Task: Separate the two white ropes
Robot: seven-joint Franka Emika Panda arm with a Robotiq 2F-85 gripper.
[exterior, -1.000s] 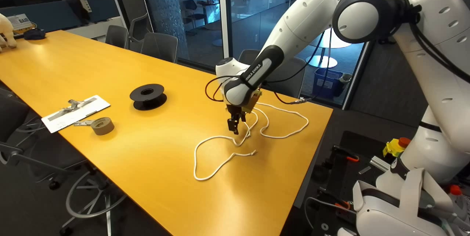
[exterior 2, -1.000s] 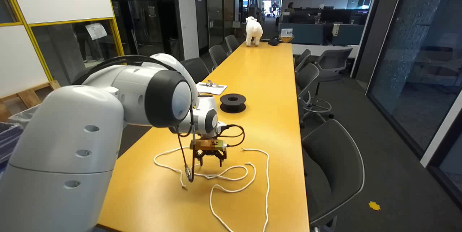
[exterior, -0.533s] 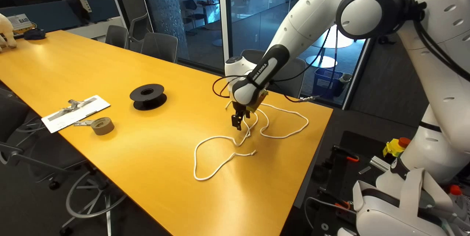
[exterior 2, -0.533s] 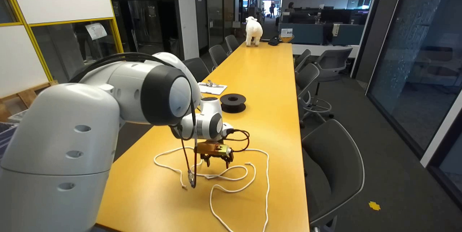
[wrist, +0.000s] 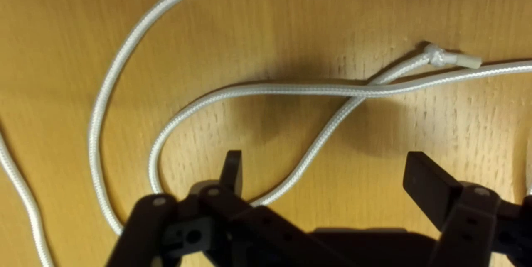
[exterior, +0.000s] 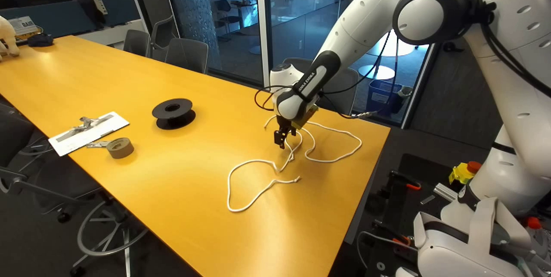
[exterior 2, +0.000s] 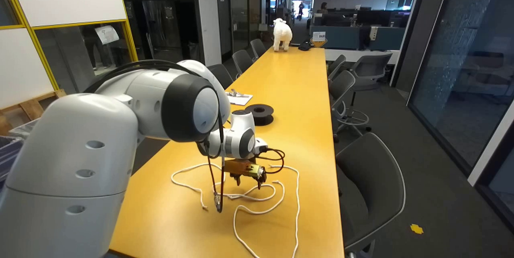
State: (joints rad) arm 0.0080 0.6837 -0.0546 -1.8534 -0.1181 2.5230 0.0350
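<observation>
Over the table (exterior: 206, 147), gripper (wrist: 324, 167) spread wide above white ropes (exterior 2: 298, 198)

The ropes lie in loose curves near the table's end, partly beneath the gripper, whose fingers (wrist: 432, 190) stand well apart. The wrist view shows one strand (wrist: 291, 89) crossing over another near a knotted end (wrist: 435, 55). Farther along sits a black spool (exterior: 174, 116).

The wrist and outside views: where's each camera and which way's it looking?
An exterior view: high, near the robot's end of the table, looking slantwise across; most of the arm shows.
An exterior view: behind the arm, looking along the table toward a white toy animal; the arm shows big.
Wrist view: by the open gripper, looking down at the white ropes; only the gripper shows.
Both exterior views share the arm, gripper, ropes and black spool.
</observation>
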